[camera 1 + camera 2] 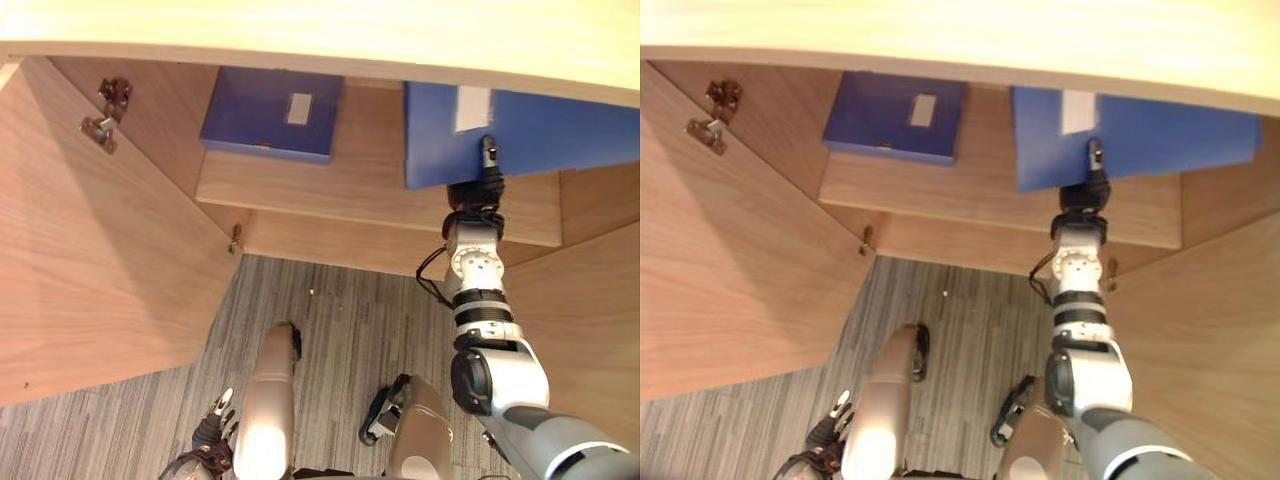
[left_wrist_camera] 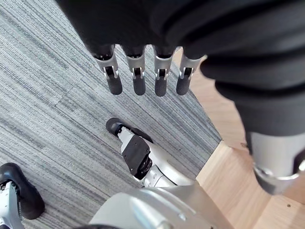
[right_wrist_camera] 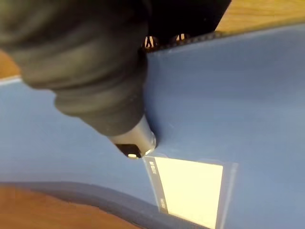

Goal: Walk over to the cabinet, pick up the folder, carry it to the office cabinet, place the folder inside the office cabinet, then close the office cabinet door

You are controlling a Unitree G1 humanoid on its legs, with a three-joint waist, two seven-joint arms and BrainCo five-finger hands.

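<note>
Bright, even light from overhead, with soft shade inside the cabinet.

The cabinet top [image 1: 320, 35] is washed out to pale cream. Beneath it the shelf [image 1: 370, 190] and the inner walls sit in gentle shade, darkest toward the back. A broad diagonal shadow crosses the open door [image 1: 90, 260]; the carpet [image 1: 330, 310] is evenly lit, and the shadows on it are faint and soft-edged. On the folder [image 3: 248, 95] gripped by my right hand [image 3: 95, 71], the white label [image 3: 190, 188] glares blank, while the hand itself reads nearly black. My left hand [image 2: 138, 81] catches small highlights on its straight fingers.
</note>
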